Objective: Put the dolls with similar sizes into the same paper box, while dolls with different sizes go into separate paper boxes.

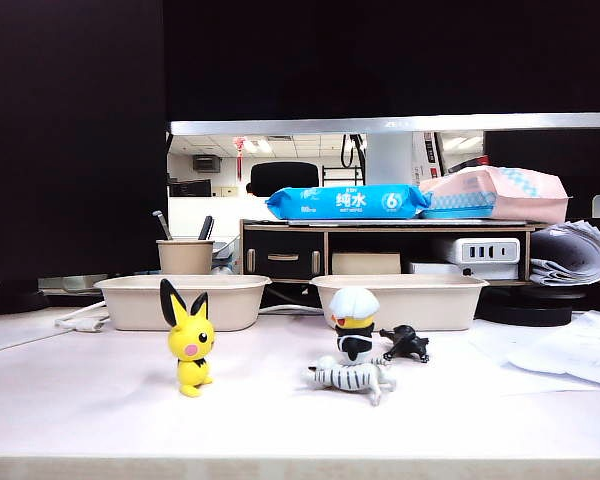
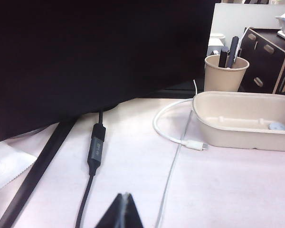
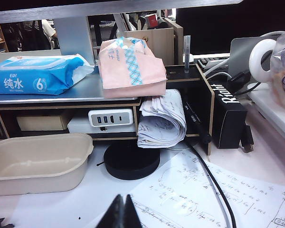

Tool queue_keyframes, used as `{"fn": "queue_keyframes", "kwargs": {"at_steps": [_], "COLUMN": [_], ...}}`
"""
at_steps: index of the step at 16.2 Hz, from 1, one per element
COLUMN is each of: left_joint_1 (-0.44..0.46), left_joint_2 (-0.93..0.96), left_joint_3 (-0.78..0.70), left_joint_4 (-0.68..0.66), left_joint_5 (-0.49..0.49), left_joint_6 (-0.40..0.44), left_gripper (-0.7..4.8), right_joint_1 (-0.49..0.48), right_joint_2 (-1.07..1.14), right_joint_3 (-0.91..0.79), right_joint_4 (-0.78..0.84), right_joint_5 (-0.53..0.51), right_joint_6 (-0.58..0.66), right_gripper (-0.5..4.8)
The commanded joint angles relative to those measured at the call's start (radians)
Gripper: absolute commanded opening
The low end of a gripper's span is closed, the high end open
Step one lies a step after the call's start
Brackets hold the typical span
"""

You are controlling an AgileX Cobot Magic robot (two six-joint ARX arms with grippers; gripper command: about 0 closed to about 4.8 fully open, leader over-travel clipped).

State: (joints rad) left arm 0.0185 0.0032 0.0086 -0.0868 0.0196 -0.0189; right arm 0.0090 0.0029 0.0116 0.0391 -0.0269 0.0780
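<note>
On the white table, ahead of both parked arms, the four dolls stand loose and neither box holds a doll yet. The left gripper [image 2: 125, 211] shows only as a dark wedge with its fingertips pressed together on nothing; the left paper box [image 2: 242, 121] lies ahead of it and off to one side, near the pen cup [image 2: 225, 72], with a white cable [image 2: 173, 137] curling close by. The right gripper [image 3: 122, 212] is likewise pinched shut and empty, the right paper box [image 3: 38, 161] just ahead and to its side.

In the exterior view neither gripper appears. The yellow Pichu [image 1: 190, 340] stands alone in front of the left box; the white-capped figure [image 1: 355, 322], the striped animal [image 1: 350, 377] and the black creature [image 1: 407, 342] cluster before the right box [image 1: 400, 298].

The likely trouble is that cluster: a claw reaching for one tiny doll could knock or drag its neighbours. The upright figures look easy to topple, and the left arm might snag the cable.
</note>
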Motion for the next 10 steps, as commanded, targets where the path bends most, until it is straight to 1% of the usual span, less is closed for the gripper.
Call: {"fn": "queue_keyframes", "kwargs": {"at_steps": [1, 4, 5, 6, 7, 8, 9, 10], "left_joint_1": [0.002, 0.002, -0.011, -0.085, -0.233, -0.318, -0.437, -0.479], "left_joint_2": [0.0, 0.0, 0.0, 0.001, 0.011, 0.031, 0.068, 0.09], "left_joint_3": [0.001, 0.001, 0.001, 0.001, 0.001, 0.003, 0.003, 0.004], "left_joint_4": [0.013, 0.013, 0.013, 0.013, 0.013, 0.014, 0.014, 0.014], "left_joint_5": [0.003, 0.003, 0.003, -0.008, -0.008, -0.007, 0.004, 0.004], "left_joint_6": [0.001, 0.001, 0.001, 0.001, 0.001, 0.001, 0.001, 0.001], "left_gripper": [-0.05, -0.05, -0.05, -0.05, -0.05, -0.05, -0.05, -0.05], "right_joint_1": [0.0, 0.0, 0.0, 0.0, 0.0, 0.0, 0.0, 0.0], "right_joint_2": [0.0, 0.0, 0.0, 0.0, 0.0, 0.0, 0.0, 0.0], "right_joint_3": [-0.004, -0.004, -0.004, -0.004, -0.004, -0.003, -0.003, -0.003], "right_joint_4": [0.018, -0.013, -0.016, -0.013, -0.003, 0.007, 0.056, 0.084], "right_joint_5": [-0.002, 0.003, 0.003, 0.002, -0.011, -0.054, -0.14, -0.188], "right_joint_6": [0.003, 0.003, 0.003, 0.003, 0.018, 0.123, 0.443, 0.537], "right_gripper": [-0.05, -0.05, -0.05, -0.05, -0.05, -0.05, -0.05, -0.04]}}
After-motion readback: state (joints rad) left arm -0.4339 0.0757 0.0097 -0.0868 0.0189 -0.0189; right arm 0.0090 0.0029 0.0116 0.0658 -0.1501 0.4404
